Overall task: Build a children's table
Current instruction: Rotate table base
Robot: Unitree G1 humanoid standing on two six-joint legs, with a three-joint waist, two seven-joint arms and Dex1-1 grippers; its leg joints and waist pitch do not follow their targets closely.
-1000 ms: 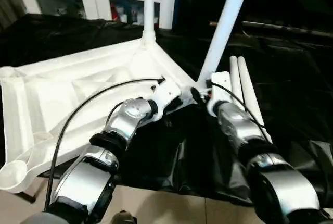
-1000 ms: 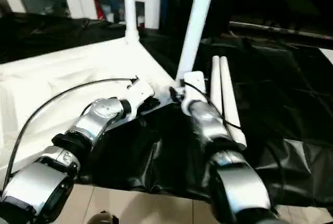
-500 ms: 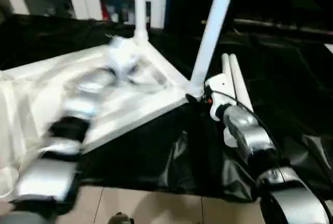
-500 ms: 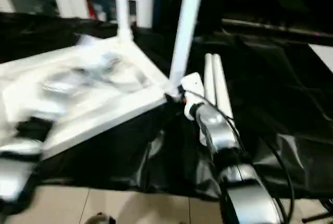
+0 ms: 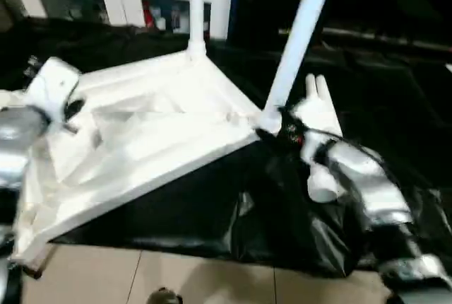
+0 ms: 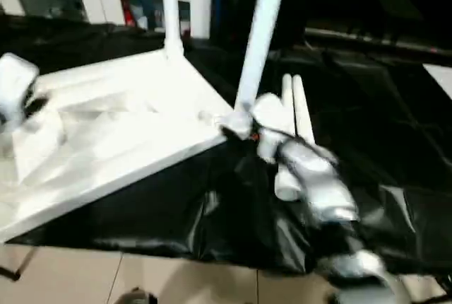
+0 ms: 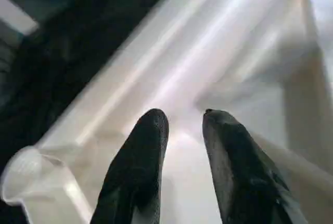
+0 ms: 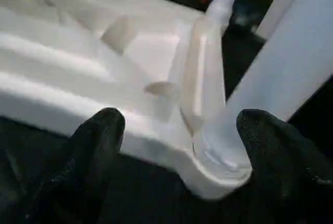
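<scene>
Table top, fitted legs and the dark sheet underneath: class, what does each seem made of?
Table top: looks like white moulded plastic, with smooth ribs.
Fitted legs: probably the same plastic, glossy round tubes.
Dark sheet: apparently thin plastic film, shiny and crumpled.

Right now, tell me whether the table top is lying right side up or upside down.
Upside down. The table top shows its ribbed underside facing up, and two fitted legs rise from its corner sockets. Two more legs lie loose on the black sheet.
</scene>
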